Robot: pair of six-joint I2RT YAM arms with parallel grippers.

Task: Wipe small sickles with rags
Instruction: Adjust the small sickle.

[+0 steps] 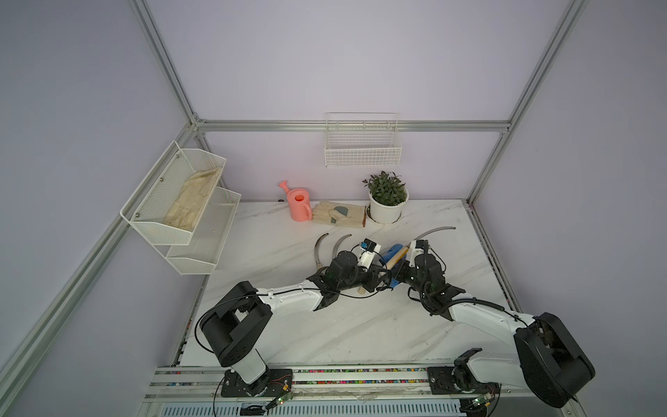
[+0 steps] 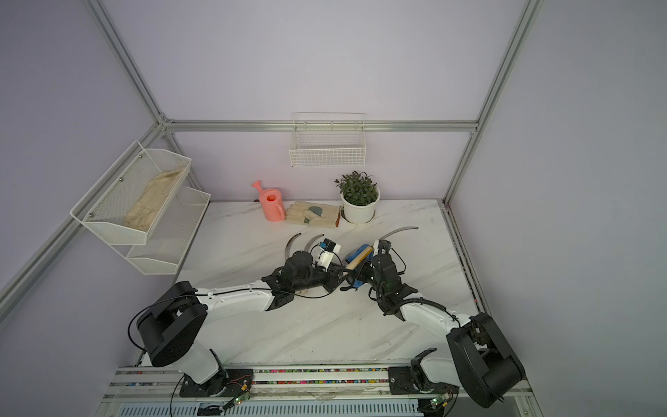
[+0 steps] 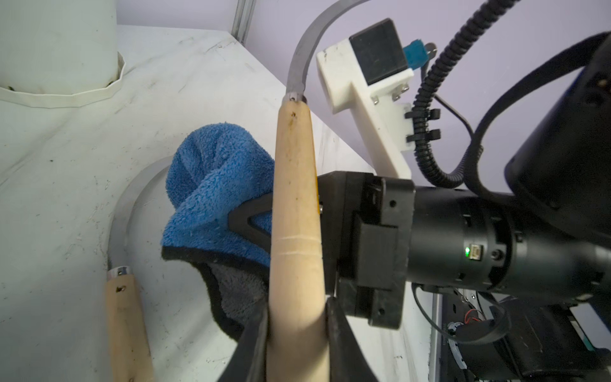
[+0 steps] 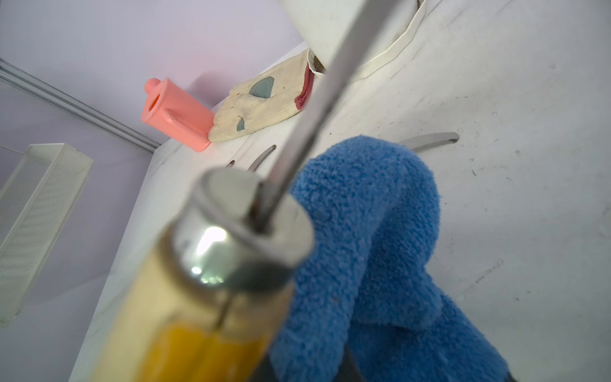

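Sickles (image 3: 125,324) lie spare on the bench (image 3: 66,165), on our side of the pot (image 3: 56,49). Our left fingers (image 3: 256,344) clamp the handle end of one raised sickle (image 3: 294,198), its long axis slanting away toward the pot's right. Just beside that handle our right fingers (image 3: 246,220) pinch the rag (image 3: 211,185) tight; the blade starts farther along, so we judge the rag must travel up the axis.

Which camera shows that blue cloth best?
Left wrist view: the blue cloth is sharp, dark trim visible. The right wrist view has a blurred sickle handle across it; both top views show a small patch.
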